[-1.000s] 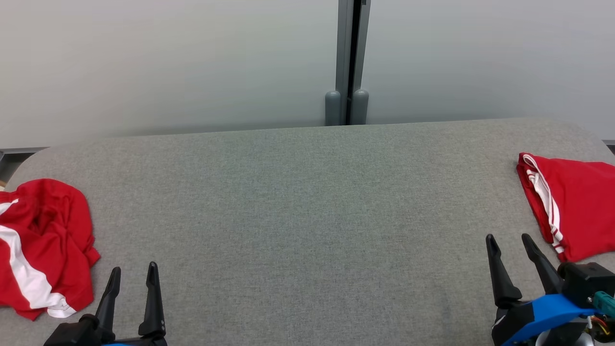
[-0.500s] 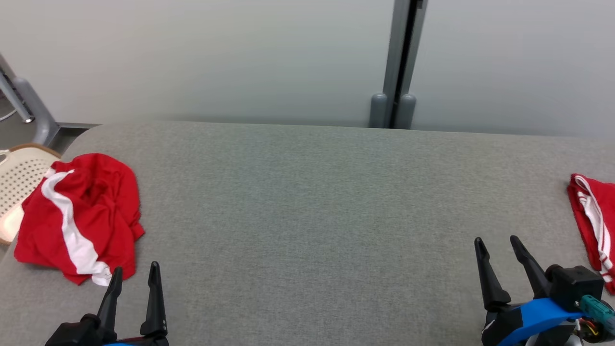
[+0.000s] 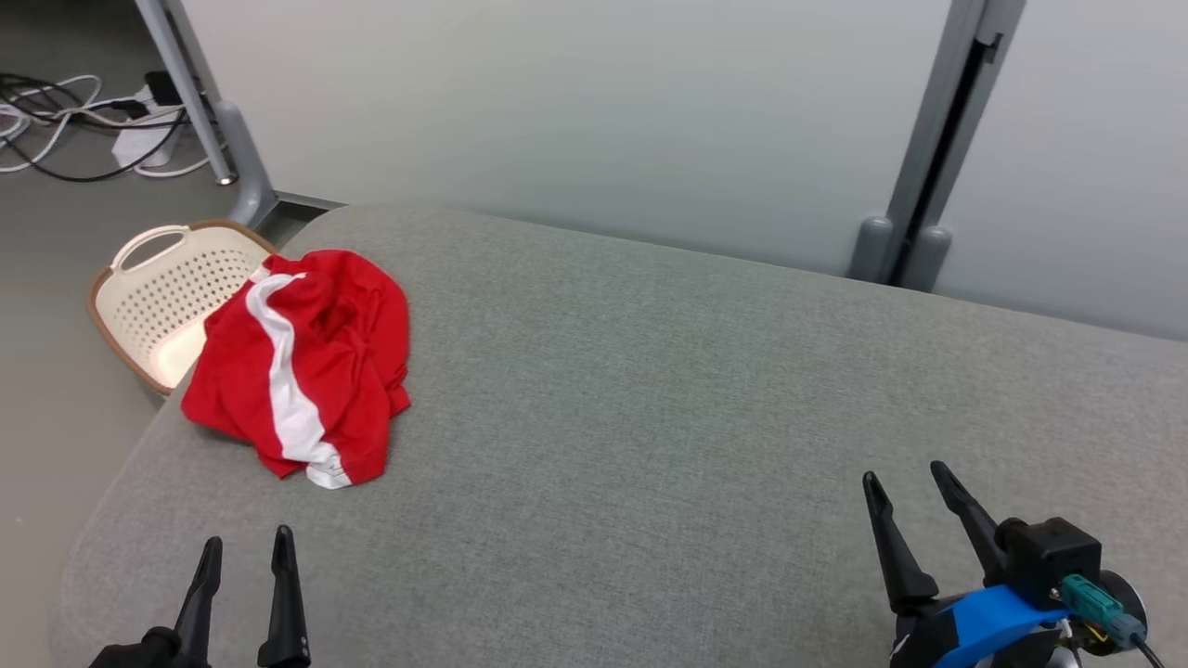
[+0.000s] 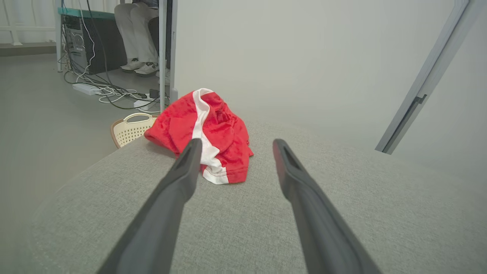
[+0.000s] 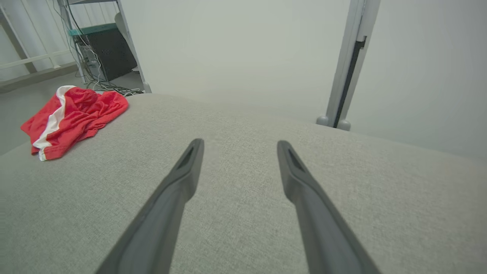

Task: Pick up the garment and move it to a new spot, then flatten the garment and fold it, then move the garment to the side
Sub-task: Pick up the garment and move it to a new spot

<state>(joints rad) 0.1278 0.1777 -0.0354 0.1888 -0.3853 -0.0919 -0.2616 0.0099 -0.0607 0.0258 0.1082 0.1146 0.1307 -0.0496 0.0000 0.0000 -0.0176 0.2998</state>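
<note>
The left gripper (image 3: 246, 538) stands at the lower left of the head view, its two dark fingers apart with nothing between them, over the bare grey table (image 3: 650, 417) and short of the garment (image 3: 306, 371). In the left wrist view those fingers spread wide from the bottom edge, and the left tip overlaps the cloth in the picture. The right gripper (image 3: 903, 473) sits at the lower right of the head view, fingers likewise apart and empty, a blue body behind them; in the right wrist view they open over plain fabric. The garment lies crumpled in the left part of the head view, near the table's rounded left end: red, with a broad white stripe down it and a white hem at its lower edge. It shows just above centre in the left wrist view and at the far left of the right wrist view, well apart from the right gripper. Its upper left edge overlaps a cream basket (image 3: 167, 288) with holes and a brown rim, which stands on the floor (image 3: 46, 390) beside the table; whether cloth and basket touch I cannot tell. Behind the table runs a pale wall (image 3: 557, 111) with a grey post (image 3: 919, 148) at the upper right. At the upper left corner cables (image 3: 56, 121) lie on the floor, and the top left of the left wrist view shows a person's legs (image 4: 133, 34).
</note>
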